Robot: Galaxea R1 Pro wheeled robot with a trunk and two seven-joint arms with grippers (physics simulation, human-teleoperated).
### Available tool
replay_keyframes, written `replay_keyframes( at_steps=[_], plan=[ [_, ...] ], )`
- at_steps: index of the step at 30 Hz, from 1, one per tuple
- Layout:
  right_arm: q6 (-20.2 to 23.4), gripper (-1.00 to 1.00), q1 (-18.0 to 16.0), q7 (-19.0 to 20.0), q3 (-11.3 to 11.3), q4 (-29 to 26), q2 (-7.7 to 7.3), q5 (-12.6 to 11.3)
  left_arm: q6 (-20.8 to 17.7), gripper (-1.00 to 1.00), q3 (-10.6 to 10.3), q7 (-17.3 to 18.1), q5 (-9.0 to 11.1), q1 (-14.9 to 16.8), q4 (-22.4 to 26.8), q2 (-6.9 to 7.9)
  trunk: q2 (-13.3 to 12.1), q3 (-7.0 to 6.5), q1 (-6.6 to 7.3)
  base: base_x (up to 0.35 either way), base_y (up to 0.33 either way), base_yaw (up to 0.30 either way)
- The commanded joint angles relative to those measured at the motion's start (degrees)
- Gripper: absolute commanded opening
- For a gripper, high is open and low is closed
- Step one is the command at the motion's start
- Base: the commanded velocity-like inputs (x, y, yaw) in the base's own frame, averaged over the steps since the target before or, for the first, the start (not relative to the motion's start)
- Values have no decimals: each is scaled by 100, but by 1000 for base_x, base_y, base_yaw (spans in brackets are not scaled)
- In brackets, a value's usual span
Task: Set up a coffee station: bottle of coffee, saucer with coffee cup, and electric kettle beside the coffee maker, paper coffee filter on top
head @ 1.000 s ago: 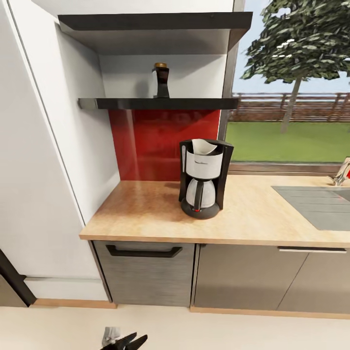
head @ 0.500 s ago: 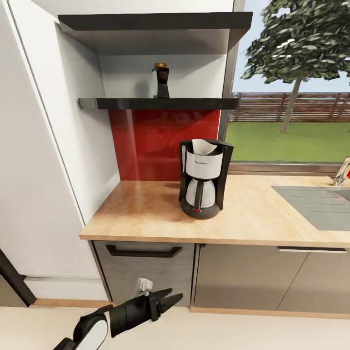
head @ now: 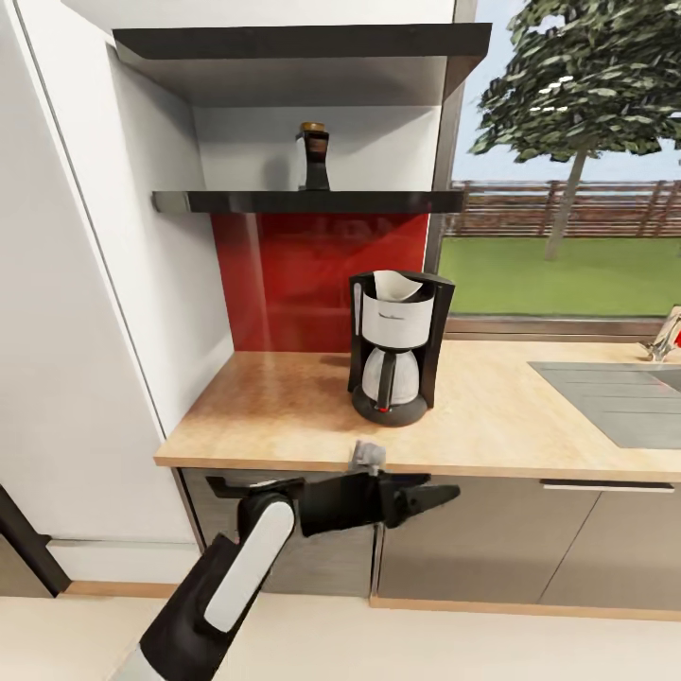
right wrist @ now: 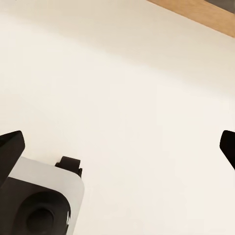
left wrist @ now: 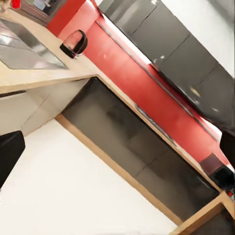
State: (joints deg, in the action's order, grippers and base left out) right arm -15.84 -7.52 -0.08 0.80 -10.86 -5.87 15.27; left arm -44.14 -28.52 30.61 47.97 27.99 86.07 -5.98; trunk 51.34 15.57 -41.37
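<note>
Head view, room: kitchen corner with a long light wood-grain kitchen countertop (head: 284, 407) over grey cabinet fronts and a red backsplash.
Head view, task stuff: the tall black-and-white coffee maker (head: 395, 348) stands on the counter, white paper coffee filter (head: 397, 286) already in its top. The small dark bottle of coffee (head: 314, 157) with the gold cap sits upright on the black kitchen shelf (head: 307, 201).
Head view, key relation: left gripper (head: 430, 498) hangs below the counter edge with its jaws wide apart, so the bottle is well above and back-left of it. I'd guess the left arm's the closer one.
Left wrist view: clear glass electric kettle (left wrist: 74, 43) with a black handle, on a far stretch of counter.
Right wrist view: right gripper (right wrist: 122, 142) over pale floor, fingertips spread wide, holding nothing.
</note>
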Motion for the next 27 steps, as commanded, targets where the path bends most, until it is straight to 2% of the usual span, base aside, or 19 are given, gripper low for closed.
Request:
replay_keyframes(
  at_steps=[1,3,4,5,6,8,9,11,12,14,15,17,18,19,20,22,23,27],
  plan=[
    [-16,100,-4,-1,7,4,-2,19,-305,100,6,-4,-126,368,7,-219,5,8,-1,0,0,0],
    [-16,100,-4,-1,7,4,-2,20,-530,100,5,-12,-216,740,13,-373,5,8,-1,0,0,0],
    [-16,100,-4,-2,7,5,-2,20,-788,100,13,-25,-311,1526,5,-402,5,8,-1,0,0,0],
    [-16,100,-4,-3,7,5,-2,20,-856,100,74,-29,-334,1884,-2,-402,5,8,-1,0,0,0],
    [-16,100,-4,-3,9,5,-2,20,-885,100,149,-31,-345,2048,-8,-402,5,8,-1,0,0,0],
    [-16,100,-4,-2,12,5,-2,22,-966,100,367,-32,-359,2380,-38,-402,5,8,-1,0,0,0],
    [-16,100,-4,-2,15,5,-2,24,-1072,100,605,-34,-369,2755,-114,-402,5,8,-1,0,0,0],
    [-16,100,-4,-1,19,5,-2,26,-1144,100,829,-32,-375,3161,-267,-402,5,8,-1,0,0,0],
    [-16,100,-4,-1,22,9,-2,27,-1207,100,1155,-30,-380,3793,-615,-402,5,8,-1,0,0,0],
    [-16,100,-4,-1,23,11,-2,28,-1230,100,1346,-30,-382,4245,-908,-402,5,8,-1,0,0,0],
    [-16,100,-4,-2,24,12,-2,29,-1253,100,1569,-29,-382,5236,-1647,-402,5,8,-1,0,0,0],
    [-16,100,-4,-3,27,13,-2,29,-1253,100,1662,-36,-386,6128,-2369,-402,5,8,-1,0,0,0],
    [-16,100,-4,-2,29,13,-2,29,-1245,100,1685,-89,-390,6474,-2635,-402,5,8,-1,0,0,0],
    [-16,100,-4,-2,30,13,-2,31,-1241,100,1693,-191,-395,6634,-2741,-402,5,8,-1,0,0,0],
    [-16,100,-4,-2,32,13,-2,32,-1237,100,1705,-528,-424,6908,-2898,-402,5,8,-1,0,0,0],
    [-16,100,-4,-1,32,13,-2,32,-1234,100,1716,-1011,-460,7119,-2996,-402,5,8,-1,0,0,0],
    [-16,100,-4,-1,33,13,-2,34,-1232,100,1723,-1513,-484,7262,-3051,-402,5,8,-1,0,0,0],
    [-16,100,-4,-1,34,14,-2,35,-1230,100,1726,-2174,-530,7448,-3102,-402,5,8,-1,0,0,0]
  ],
)
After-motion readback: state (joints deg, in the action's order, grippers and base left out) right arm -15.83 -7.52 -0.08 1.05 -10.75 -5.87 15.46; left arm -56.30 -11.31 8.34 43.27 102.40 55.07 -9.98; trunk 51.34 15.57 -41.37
